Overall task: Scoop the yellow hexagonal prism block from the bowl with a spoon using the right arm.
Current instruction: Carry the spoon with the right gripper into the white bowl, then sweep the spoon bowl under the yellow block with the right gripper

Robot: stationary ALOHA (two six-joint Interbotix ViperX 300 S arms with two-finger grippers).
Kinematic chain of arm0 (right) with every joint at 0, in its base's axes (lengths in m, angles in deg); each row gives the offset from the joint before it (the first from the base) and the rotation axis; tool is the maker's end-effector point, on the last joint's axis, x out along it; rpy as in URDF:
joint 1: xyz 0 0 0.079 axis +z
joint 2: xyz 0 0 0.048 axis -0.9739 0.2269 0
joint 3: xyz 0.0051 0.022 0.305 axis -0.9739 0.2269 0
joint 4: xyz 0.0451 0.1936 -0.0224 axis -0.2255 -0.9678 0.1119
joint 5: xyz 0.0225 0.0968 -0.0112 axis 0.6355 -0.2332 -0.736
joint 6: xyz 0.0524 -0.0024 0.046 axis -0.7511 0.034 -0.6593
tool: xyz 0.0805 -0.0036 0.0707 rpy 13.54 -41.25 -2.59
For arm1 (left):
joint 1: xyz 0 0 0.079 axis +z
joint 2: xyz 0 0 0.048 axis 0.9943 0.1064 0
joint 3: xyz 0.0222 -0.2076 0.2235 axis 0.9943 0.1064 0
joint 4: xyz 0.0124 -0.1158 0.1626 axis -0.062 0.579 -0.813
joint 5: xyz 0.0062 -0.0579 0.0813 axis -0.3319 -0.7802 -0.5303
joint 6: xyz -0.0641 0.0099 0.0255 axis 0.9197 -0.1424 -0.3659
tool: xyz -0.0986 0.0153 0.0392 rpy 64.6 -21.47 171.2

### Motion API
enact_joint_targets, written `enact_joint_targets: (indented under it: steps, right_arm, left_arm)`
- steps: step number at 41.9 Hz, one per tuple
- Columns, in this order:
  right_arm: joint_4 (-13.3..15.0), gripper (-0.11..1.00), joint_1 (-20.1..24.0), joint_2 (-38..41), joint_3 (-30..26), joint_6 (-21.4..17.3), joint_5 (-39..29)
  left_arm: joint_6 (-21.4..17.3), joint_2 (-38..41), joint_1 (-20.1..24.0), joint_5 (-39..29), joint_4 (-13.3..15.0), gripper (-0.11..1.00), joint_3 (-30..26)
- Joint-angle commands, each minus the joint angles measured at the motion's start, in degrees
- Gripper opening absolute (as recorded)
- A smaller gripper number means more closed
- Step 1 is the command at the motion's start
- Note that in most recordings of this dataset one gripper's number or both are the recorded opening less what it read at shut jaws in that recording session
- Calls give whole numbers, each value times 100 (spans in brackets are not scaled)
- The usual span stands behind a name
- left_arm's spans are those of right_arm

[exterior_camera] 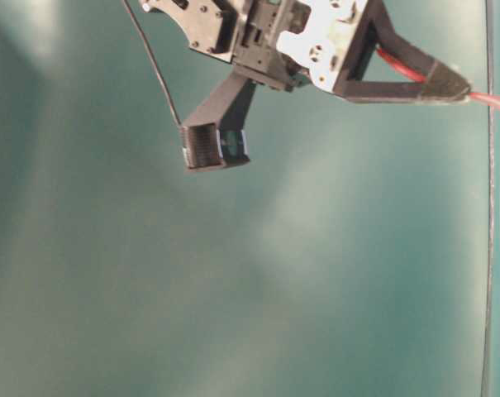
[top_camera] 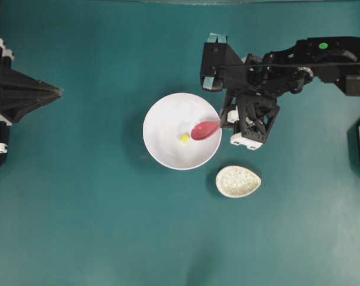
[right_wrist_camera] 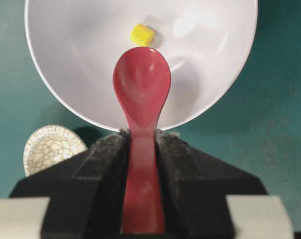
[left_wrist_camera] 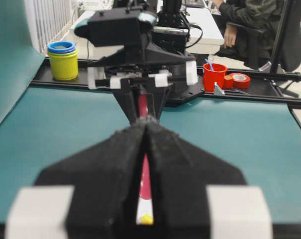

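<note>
Looking down from overhead, the right gripper [top_camera: 223, 121] has the spoon [top_camera: 204, 130] clamped by its handle, scoop inside the bowl [top_camera: 162, 113], just beside the block [top_camera: 184, 138]. I'd slide the scoop low along the bowl floor and under the block, then tilt up slowly so it doesn't skitter away. A speckled dish [top_camera: 238, 181] sits near the bowl, clear of the path. The left gripper [top_camera: 56, 92] waits well apart, jaws together.

At table level only the spoon handle, arm and bowl's edge show.

From the right wrist, the scoop's tip nearly touches the block [right_wrist_camera: 142, 34]; nothing stands between them.
</note>
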State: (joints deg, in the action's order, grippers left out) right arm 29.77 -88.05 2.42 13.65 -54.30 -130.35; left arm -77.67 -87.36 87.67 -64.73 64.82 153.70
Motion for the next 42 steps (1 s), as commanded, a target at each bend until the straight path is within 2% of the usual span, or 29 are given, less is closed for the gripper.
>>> enact_joint_targets:
  steps: [1,26,42]
  right_arm:
    - [9,24,0,-44,-97,-18,0]
    - [-18,24,246,519,-132,35,580]
    - [9,24,272,765,-158,70,1468]
  left_arm:
    - [9,53,53,35,0,0,-132]
    - [0,44,53,9,0,0,-132]
    - [0,26,62,9,0,0,-132]
